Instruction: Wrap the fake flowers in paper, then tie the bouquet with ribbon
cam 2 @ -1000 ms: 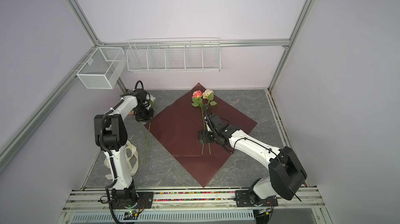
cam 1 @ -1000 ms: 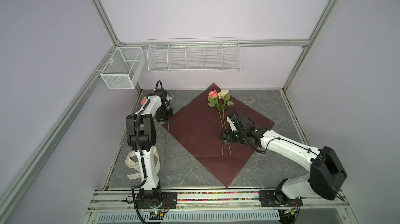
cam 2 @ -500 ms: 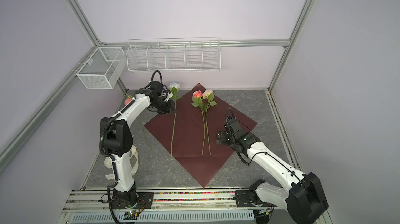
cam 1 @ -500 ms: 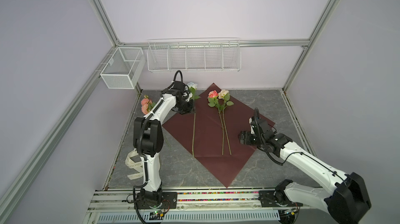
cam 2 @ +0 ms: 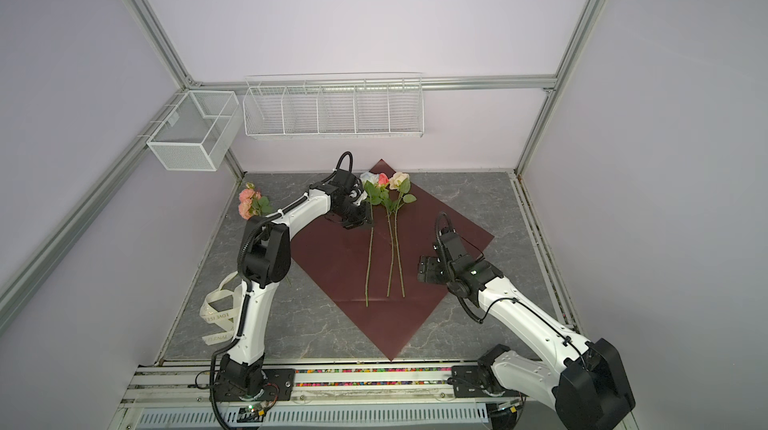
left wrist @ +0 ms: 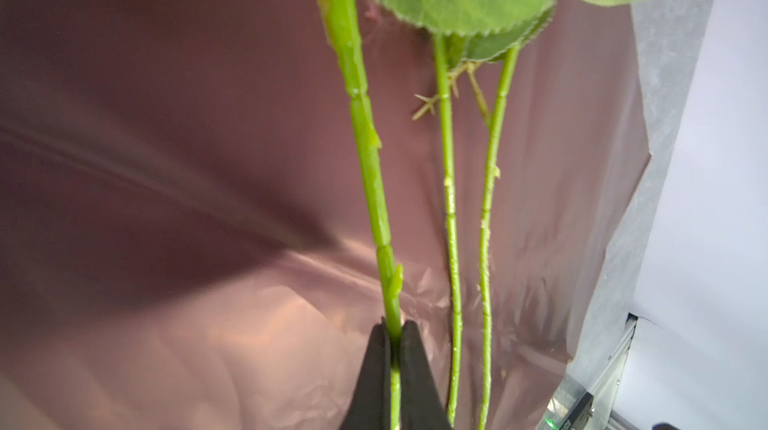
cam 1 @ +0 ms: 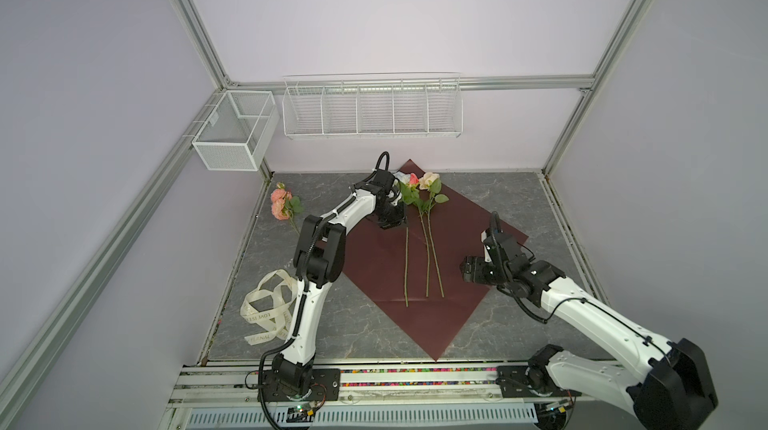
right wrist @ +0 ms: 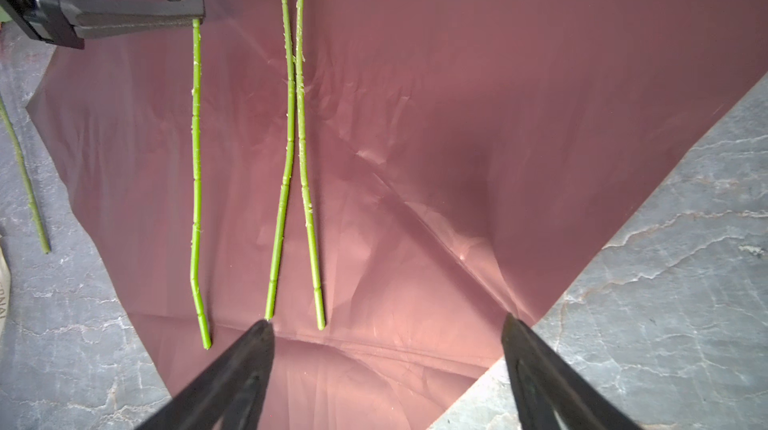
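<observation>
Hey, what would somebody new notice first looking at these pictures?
Three fake flowers side by side on a dark-red paper sheet mid-scene draw the eye first. The left pincer is shut on the leftmost stem, while the right pincer hangs open near the stem ends. A cream ribbon lies coiled by the left arm.

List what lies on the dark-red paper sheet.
Two rose stems lie on the paper; the left gripper pinches a third stem, its bloom partly hidden by the arm.

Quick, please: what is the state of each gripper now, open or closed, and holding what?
Left gripper: closed on one green flower stem.
Right gripper: open, holding nothing, over the dark-red paper.
</observation>
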Controlling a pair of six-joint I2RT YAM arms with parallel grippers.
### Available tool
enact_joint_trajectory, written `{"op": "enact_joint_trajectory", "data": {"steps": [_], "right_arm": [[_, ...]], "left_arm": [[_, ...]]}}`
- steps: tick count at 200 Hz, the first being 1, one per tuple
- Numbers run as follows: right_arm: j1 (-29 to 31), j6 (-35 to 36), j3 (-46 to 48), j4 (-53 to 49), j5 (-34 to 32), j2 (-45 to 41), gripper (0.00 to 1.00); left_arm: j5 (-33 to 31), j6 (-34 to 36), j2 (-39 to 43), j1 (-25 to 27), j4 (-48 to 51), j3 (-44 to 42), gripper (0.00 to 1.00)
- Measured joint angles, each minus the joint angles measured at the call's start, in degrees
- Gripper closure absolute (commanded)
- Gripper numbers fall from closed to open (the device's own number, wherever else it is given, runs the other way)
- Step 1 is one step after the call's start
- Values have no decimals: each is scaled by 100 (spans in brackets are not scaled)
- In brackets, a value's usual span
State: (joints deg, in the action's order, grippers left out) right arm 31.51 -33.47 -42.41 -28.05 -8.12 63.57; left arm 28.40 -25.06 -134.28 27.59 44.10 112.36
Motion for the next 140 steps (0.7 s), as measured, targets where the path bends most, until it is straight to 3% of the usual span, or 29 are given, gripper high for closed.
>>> {"op": "enact_joint_trajectory", "data": {"steps": [80,140], "right_arm": [[-2,-2,0,4,24,136,11],[-2,-2,0,35,44,236,11]], "left_arm": [[-289,-83,-608,-4,170,1191,90],[-313,24,-697,9,446,1294,84]]}}
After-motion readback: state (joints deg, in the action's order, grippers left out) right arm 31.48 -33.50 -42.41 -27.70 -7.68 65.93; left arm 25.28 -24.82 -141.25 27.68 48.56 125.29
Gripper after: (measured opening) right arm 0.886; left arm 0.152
